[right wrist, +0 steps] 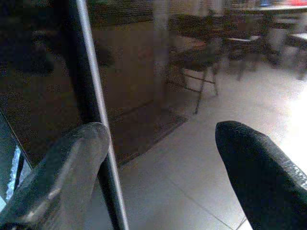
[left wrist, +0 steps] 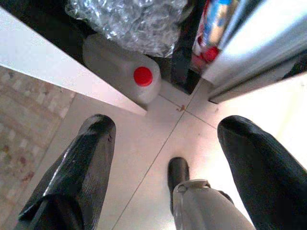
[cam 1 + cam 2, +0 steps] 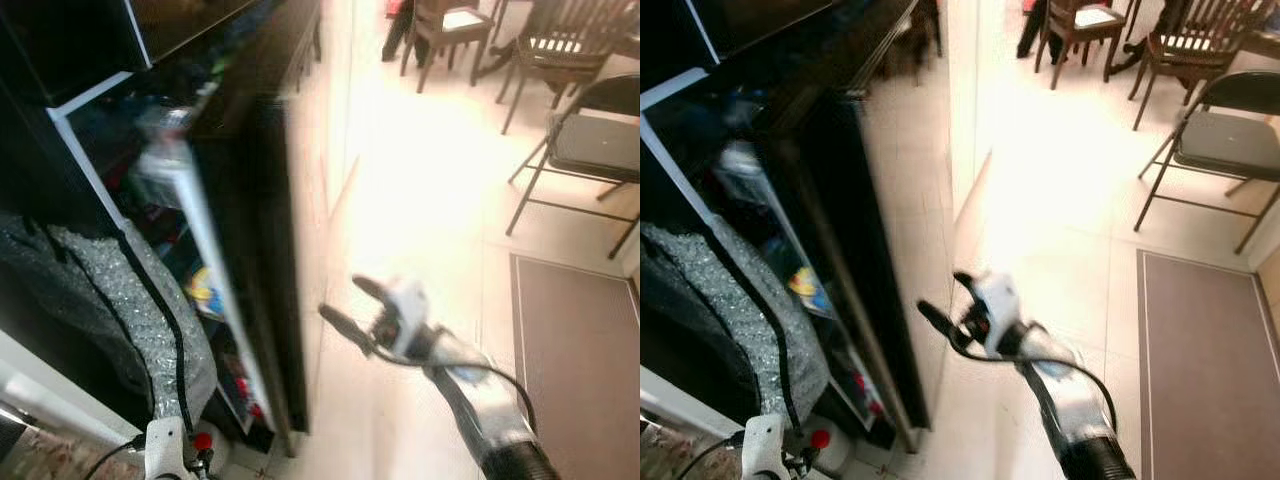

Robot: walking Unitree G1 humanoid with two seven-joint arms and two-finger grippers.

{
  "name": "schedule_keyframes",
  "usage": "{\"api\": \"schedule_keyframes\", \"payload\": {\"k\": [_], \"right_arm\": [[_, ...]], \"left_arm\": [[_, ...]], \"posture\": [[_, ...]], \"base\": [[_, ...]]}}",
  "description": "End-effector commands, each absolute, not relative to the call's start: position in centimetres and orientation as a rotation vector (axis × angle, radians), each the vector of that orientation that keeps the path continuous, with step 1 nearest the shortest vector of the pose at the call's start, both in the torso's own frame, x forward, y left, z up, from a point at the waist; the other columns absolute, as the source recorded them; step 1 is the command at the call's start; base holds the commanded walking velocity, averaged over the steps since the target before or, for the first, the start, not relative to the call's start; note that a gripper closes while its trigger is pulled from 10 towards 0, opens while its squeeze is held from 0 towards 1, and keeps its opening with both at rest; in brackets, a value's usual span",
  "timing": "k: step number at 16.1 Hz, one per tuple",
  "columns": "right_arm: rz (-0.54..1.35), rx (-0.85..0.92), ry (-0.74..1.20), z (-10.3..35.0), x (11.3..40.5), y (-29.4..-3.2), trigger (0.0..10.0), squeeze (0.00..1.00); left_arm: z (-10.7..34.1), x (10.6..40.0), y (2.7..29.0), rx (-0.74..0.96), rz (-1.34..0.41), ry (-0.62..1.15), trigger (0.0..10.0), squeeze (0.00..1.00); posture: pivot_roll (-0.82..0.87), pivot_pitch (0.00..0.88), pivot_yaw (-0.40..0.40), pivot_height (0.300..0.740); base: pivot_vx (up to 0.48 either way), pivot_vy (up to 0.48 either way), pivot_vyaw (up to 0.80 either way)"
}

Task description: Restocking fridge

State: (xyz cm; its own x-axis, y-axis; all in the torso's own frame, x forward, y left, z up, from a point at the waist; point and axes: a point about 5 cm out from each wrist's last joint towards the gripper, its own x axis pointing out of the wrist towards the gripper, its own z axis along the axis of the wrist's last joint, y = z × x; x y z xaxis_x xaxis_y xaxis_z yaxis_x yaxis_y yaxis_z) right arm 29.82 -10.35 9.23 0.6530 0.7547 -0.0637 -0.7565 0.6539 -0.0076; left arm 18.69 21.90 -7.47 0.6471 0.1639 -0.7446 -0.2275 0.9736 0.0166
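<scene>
Right gripper (image 3: 940, 297), fingers apart and empty, reaches toward the dark fridge door (image 3: 855, 250) standing open to its left; a glancing push could slip off the glossy edge.

Black fridge door (image 3: 255, 260) ajar; shelves (image 3: 205, 290) hold colourful items.

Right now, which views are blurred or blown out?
Left eye view: fridge door motion-smeared, floor blown out. Right eye view: right gripper soft, same floor glare. Right wrist view: dim, the glossy door mirrors the chairs. Left wrist view: sharpest; red-capped jug crisp, left gripper open.
</scene>
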Motion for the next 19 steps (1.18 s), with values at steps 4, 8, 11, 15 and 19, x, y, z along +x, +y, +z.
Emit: {"api": "schedule_keyframes", "payload": {"k": [4,8,11,15,19], "right_arm": [[0.935,-0.064,0.066,9.5,31.7,-7.0,10.0,0.0],[1.027,-0.068,0.058,10.1,32.2,-3.6,10.0,0.0],[1.06,-0.103,0.069,10.2,32.6,-1.7,10.0,0.0],[1.043,-0.094,0.071,10.1,33.0,-1.5,10.0,0.0],[1.002,-0.048,0.056,9.8,32.9,-2.6,10.0,0.0]], "left_arm": [[-7.6,18.4,22.2,-0.069,0.231,0.851,10.0,0.0],[-7.5,18.5,22.2,-0.068,0.236,0.846,10.0,0.0],[-7.5,18.5,22.3,-0.069,0.25,0.84,10.0,0.0],[-7.5,18.5,22.3,-0.073,0.254,0.842,10.0,0.0],[-7.5,18.5,22.2,-0.074,0.251,0.843,10.0,0.0]], "posture": [[-0.06,0.0,0.032,0.74],[-0.03,0.0,0.026,0.74],[-0.02,0.0,0.018,0.74],[-0.01,0.0,0.017,0.74],[-0.02,0.0,0.018,0.74]], "base": [[0.0,0.0,0.0],[0.0,0.0,0.0],[0.0,0.0,0.0],[0.0,0.0,0.0],[0.0,0.0,0.0]]}}
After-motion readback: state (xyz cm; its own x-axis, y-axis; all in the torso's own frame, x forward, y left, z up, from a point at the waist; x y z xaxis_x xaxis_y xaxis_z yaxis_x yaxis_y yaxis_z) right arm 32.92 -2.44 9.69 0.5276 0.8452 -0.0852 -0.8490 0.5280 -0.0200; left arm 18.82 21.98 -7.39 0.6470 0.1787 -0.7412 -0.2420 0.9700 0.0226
